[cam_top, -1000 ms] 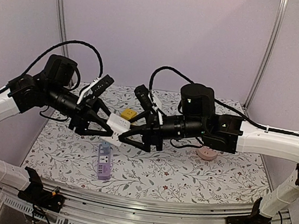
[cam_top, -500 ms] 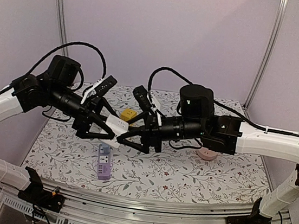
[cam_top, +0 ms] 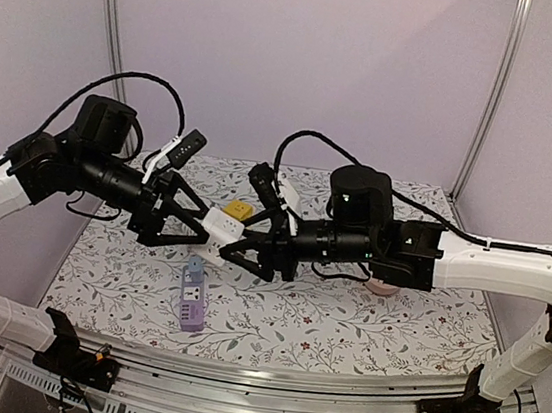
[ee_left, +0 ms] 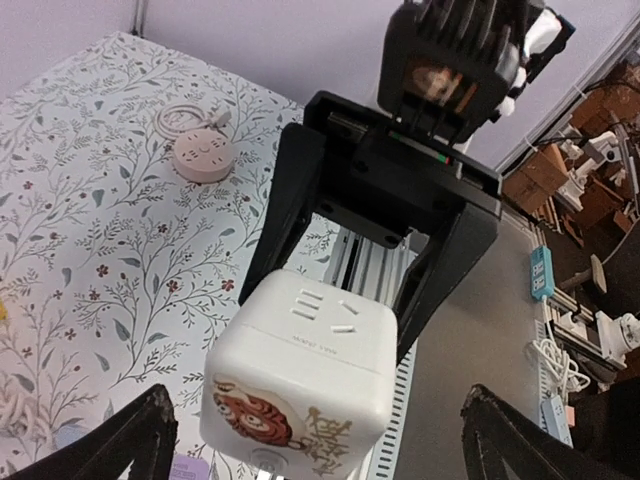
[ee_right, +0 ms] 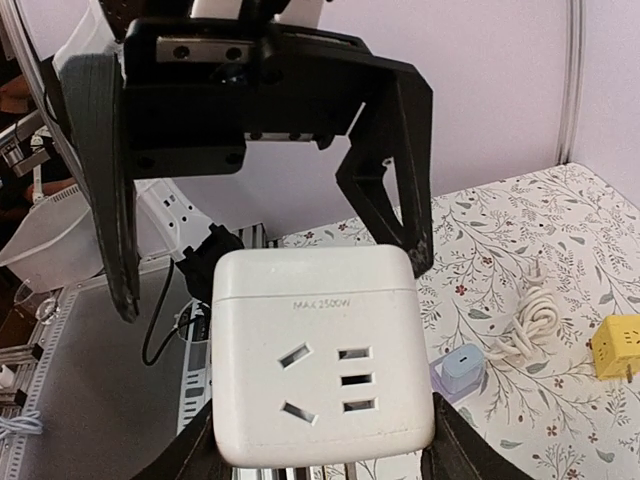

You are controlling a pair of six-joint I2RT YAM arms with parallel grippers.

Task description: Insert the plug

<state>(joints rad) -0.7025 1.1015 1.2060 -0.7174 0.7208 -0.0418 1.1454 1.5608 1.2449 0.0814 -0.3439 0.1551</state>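
- White glossy plastic socket cube (cam_top: 217, 227), seen from the top camera, hangs in mid-air, well apart from a purple power strip (cam_top: 190, 299) lying flat.
- Left wrist: left gripper (ee_left: 318, 410) gapes wide around the round-cornered cube, touching nothing.
- Right wrist: right gripper (ee_right: 315, 455) pinches its smooth sides; releasing before the left closes, I judge, could drop it.
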